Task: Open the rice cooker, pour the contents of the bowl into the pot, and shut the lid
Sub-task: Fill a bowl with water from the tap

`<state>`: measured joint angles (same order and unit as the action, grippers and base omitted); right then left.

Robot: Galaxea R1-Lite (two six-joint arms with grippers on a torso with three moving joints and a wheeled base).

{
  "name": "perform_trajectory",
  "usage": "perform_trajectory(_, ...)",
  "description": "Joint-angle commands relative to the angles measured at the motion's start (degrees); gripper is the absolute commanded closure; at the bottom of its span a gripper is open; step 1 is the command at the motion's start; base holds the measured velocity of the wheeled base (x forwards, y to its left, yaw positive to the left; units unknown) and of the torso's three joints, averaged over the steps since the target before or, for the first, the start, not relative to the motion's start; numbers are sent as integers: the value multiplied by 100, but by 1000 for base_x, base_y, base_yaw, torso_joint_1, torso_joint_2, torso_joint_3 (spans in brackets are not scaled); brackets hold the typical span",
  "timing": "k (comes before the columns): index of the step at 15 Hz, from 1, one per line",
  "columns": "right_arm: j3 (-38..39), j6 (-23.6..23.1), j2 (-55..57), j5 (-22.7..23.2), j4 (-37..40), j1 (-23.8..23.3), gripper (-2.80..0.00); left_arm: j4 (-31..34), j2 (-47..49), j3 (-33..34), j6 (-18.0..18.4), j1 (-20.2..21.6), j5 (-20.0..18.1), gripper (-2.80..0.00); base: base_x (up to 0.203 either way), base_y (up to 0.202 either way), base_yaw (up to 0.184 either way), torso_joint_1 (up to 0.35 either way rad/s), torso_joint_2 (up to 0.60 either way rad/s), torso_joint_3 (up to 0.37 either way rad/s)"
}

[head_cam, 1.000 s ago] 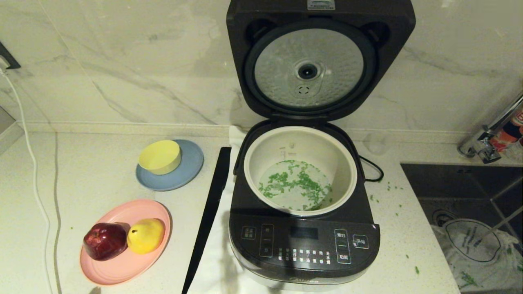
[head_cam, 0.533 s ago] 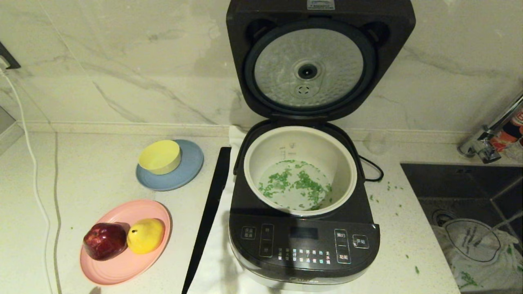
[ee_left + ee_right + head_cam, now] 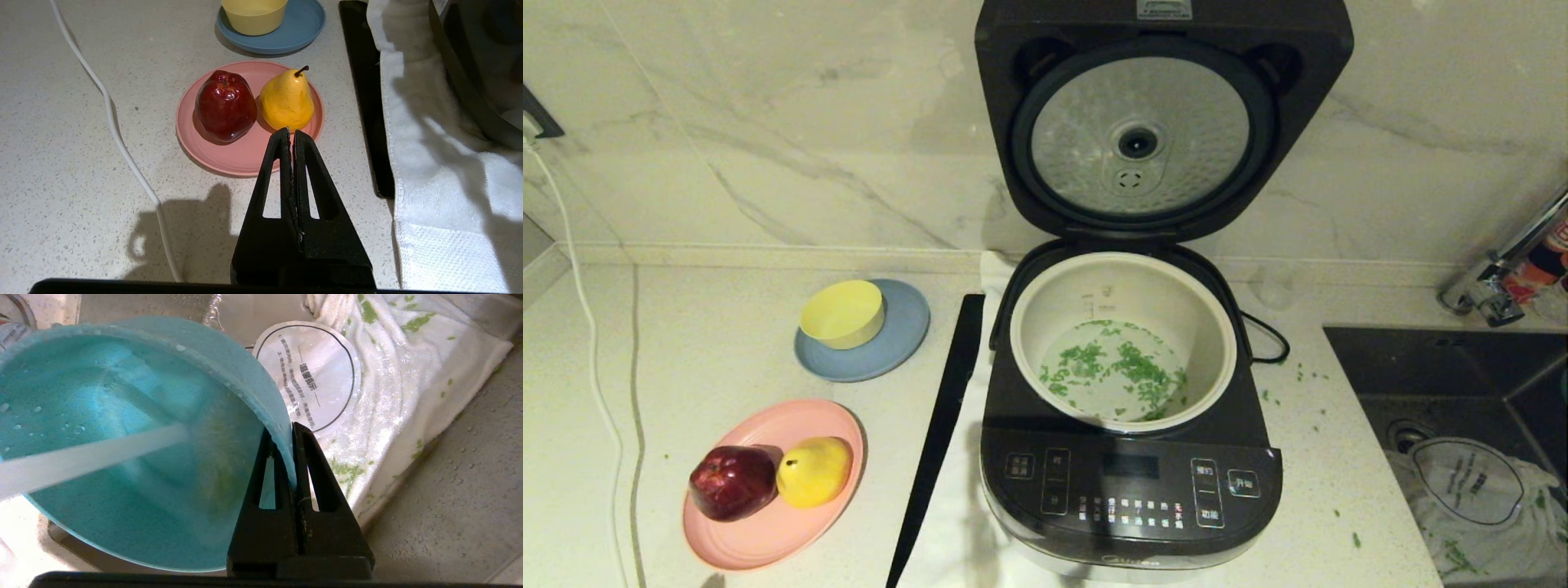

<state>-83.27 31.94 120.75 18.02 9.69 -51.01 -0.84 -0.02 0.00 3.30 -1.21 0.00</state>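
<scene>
Countertop [image 3: 727, 343]: pale speckled stone, marble wall behind, dark sink [image 3: 1445, 367] at the right end.

Rice cooker [image 3: 1131, 482]: largest object, centre of the head view, button panel facing the robot. It stands on a white towel [image 3: 429, 163], with a long black strip [image 3: 943, 425] lying along the towel's left edge.

Lid [image 3: 1164, 122]: swung fully up on its hinge, dimpled silver disc facing forward.

Pot [image 3: 1123, 278]: white, seated in the cooker. Contents [image 3: 1115, 367]: chopped green bits scattered over its floor. A few green specks also lie on the counter to the cooker's right.

Sink holds a crumpled white cloth [image 3: 392, 396] flecked with green, a round printed disc [image 3: 314, 375] lying on it.

Pink plate [image 3: 768, 523], front left: red apple [image 3: 734, 482] and yellow pear [image 3: 814, 471], touching. Behind it, grey-blue plate [image 3: 903, 343] carrying a yellow bowl [image 3: 843, 314].

Bowl [image 3: 122, 437]: teal, tilted, above the sink area in the right wrist view; interior wet with droplets, possibly a faint green smear near the rim (blurred, uncertain).

Right gripper [image 3: 292, 433]: out of the head view; fingers pinched on the bowl's rim, one inside, one outside.

Left gripper [image 3: 291, 132]: parked over the counter near the pink plate, fingers pressed together, holding nothing.
</scene>
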Motion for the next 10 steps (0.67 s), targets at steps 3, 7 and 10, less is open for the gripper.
perform_trajectory(3, 37, 23, -60, 0, 48, 66, 0, -4, -15, 53, 1, 5, 0, 0, 0, 0, 0, 0, 0, 0)
perform_trajectory(7, 431, -28, -306, -37, 311, 184, 0, 4, -15, 53, 3, -2, 0, 0, 0, 0, 0, 0, 0, 0)
perform_trajectory(10, 1095, -187, -809, -66, 399, 490, 0, -4, -15, 53, 4, -2, 0, 0, 0, 0, 0, 0, 0, 0)
